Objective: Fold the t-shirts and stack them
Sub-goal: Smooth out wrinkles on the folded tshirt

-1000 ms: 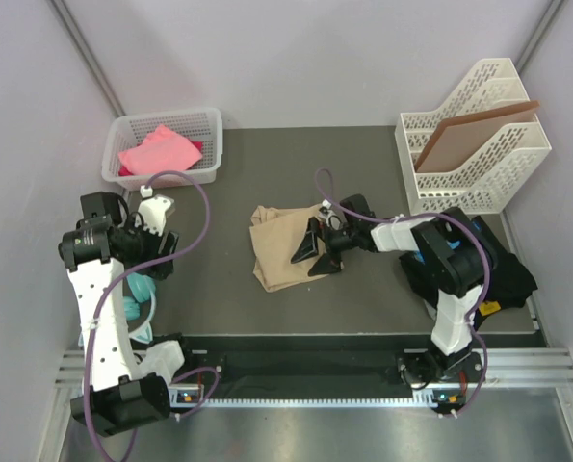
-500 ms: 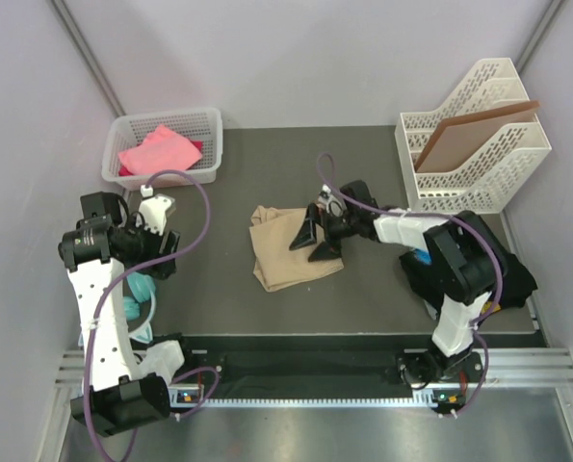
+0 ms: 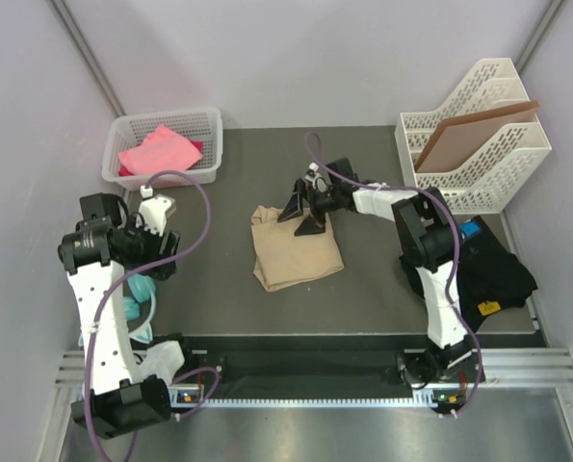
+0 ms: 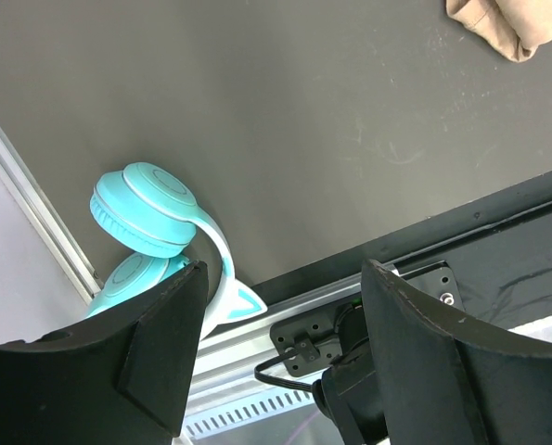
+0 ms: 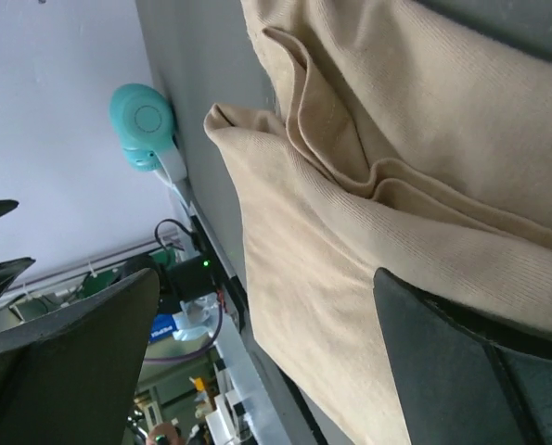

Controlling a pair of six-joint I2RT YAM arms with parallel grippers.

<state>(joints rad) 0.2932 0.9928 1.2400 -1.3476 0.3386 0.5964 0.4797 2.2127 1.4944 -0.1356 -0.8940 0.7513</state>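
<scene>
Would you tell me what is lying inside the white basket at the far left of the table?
A crumpled pink t-shirt fills the white basket; a darker red cloth shows beneath it.

Tan shirt [image 5: 424, 120]: soft cloth, fine ribbed weave, matt. Pink shirt [image 3: 157, 149]: cloth, matt. Table [image 4: 303, 120]: dark grey, matt, faint scuff marks. Headphones [image 4: 150, 209]: teal plastic, smooth, slight gloss. Basket [image 3: 212, 144], rack [image 3: 479, 188]: white plastic lattice. Board [image 3: 474, 135]: brown, matt, smooth. Left fingers [image 4: 424, 343]: black matt plastic. Rail [image 3: 315, 423]: brushed metal.
</scene>
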